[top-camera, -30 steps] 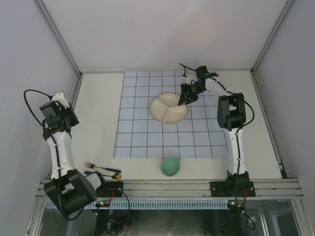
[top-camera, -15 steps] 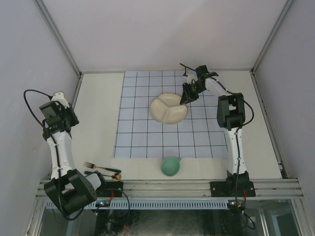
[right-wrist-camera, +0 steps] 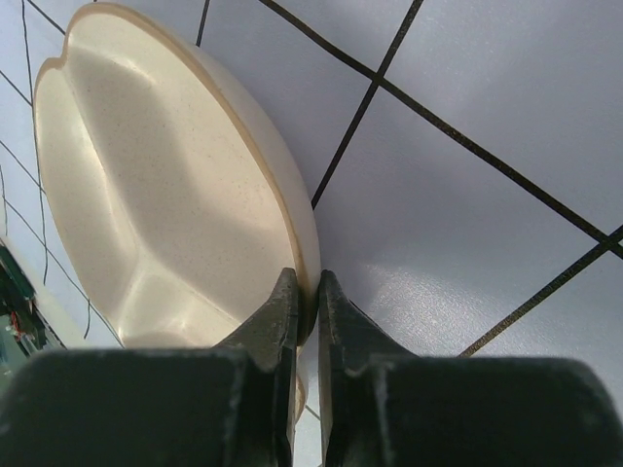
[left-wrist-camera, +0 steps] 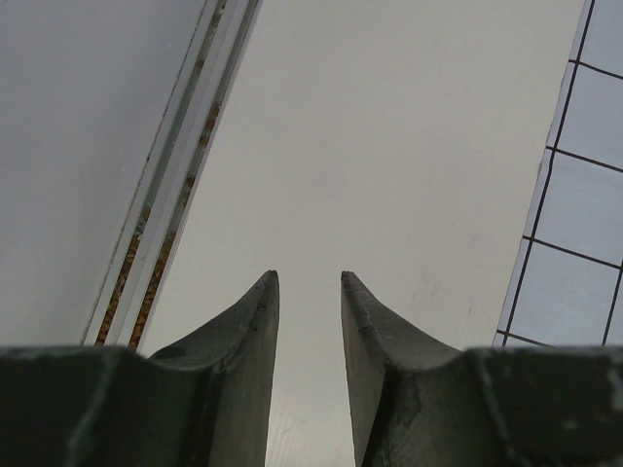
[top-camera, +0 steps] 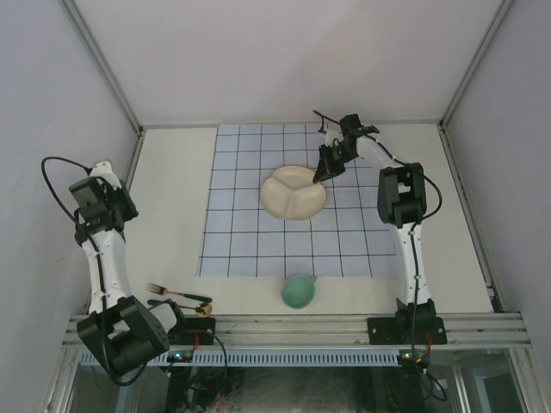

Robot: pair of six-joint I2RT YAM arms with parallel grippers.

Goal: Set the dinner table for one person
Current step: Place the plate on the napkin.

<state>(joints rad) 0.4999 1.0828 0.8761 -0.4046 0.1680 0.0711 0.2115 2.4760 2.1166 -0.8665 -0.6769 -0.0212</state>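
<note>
At left: left gripper (left-wrist-camera: 309, 284), two fingers partly apart and gripping nothing, one dinner table (left-wrist-camera: 370, 146) bare beneath them, one checked cloth (left-wrist-camera: 584, 195) to their right. At right: right gripper (right-wrist-camera: 307, 284) pinched tight on the rim of one cream divided plate (right-wrist-camera: 146, 195), cloth under the fingers.
</note>
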